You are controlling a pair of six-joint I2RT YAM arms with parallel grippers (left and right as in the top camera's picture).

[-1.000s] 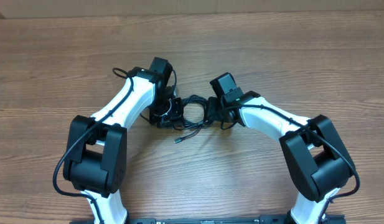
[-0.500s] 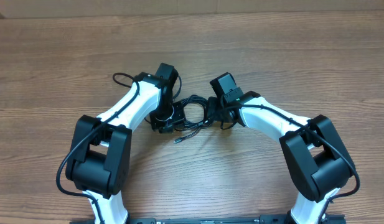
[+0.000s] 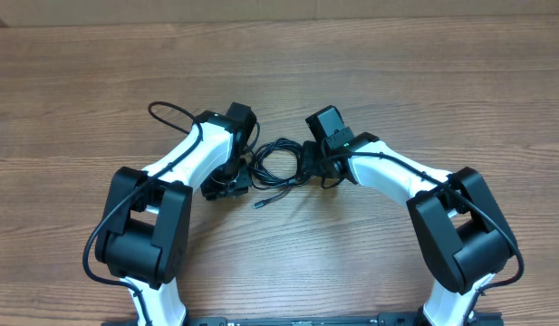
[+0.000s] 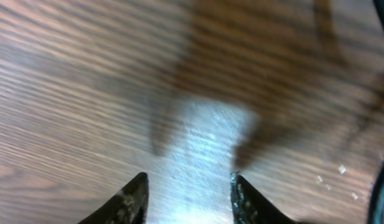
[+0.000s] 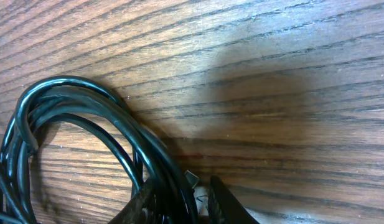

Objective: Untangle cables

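The cables point(image 5: 61, 87) sit clamped inside the right end effector point(image 5: 180, 196).

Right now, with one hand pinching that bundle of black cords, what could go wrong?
1. The right hand grips several strands of the cables at once, so a pull may tighten the tangle instead of freeing one cord.
2. The left hand is open over bare table, holding nothing, so the whole bundle could simply slide along.
3. The loose plug end might catch in a loop.
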